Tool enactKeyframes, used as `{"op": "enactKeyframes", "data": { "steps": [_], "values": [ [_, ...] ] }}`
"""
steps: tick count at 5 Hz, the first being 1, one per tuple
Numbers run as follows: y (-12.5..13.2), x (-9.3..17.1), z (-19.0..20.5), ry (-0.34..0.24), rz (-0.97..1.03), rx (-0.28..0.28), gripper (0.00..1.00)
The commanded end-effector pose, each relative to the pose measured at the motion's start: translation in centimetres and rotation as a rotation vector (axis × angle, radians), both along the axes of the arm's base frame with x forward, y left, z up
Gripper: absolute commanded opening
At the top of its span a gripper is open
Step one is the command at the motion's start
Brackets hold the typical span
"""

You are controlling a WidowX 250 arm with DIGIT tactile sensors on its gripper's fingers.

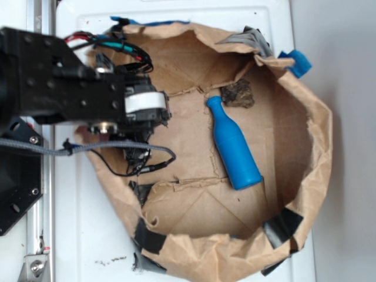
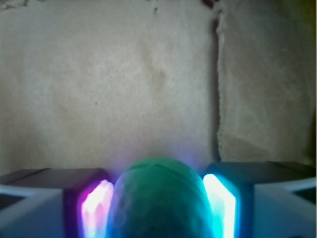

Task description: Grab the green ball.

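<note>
Between the two lit pads (image 2: 220,203) of the pincer (image 2: 157,208) sits the green ball (image 2: 157,201), seen in the wrist view as a rounded mint-green dome filling the gap, with the pink-glowing pad against its left flank and the cyan-glowing pad against its right. The pincer appears to be pinching the ball, both pads touching it with no visible gap, though how firmly cannot be told. Being round, the ball has no long axis to line up with; what matters is that it lies centred between the pads rather than off to one side, so a straight lift looks like what the next move calls for.

From the exterior view the ball itself is hidden beneath the black arm (image 1: 64,88), which reaches over the left part of a crumpled brown paper liner (image 1: 305,147) taped at its edges with black tape (image 1: 282,226) and blue tape (image 1: 296,61). A blue plastic bottle (image 1: 234,147) lies on its side well apart to the right, neck pointing up-frame toward a dark brown lump (image 1: 238,94). Beneath the paper is a white tabletop (image 1: 94,235). Ahead of the pincer the paper floor is bare, crossed by one crease or tear.
</note>
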State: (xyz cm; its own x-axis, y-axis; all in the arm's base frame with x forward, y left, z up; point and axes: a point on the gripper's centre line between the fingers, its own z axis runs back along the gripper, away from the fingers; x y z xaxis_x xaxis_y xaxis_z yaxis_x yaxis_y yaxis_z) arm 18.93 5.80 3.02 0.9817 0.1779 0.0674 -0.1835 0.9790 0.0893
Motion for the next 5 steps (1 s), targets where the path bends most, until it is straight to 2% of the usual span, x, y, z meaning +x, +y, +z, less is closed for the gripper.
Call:
{"op": "enactKeyframes", "data": {
  "steps": [1,2,3,5],
  "values": [
    [0.4,1.0,4.7,-0.058,-0.017,-0.04,0.0],
    [-0.8,2.6,8.1,-0.12,-0.049,-0.067,0.0],
    [-1.8,3.3,10.2,-0.124,-0.068,-0.122,0.0],
    [-4.0,5.3,14.1,-0.19,-0.06,-0.238,0.0]
  ]
}}
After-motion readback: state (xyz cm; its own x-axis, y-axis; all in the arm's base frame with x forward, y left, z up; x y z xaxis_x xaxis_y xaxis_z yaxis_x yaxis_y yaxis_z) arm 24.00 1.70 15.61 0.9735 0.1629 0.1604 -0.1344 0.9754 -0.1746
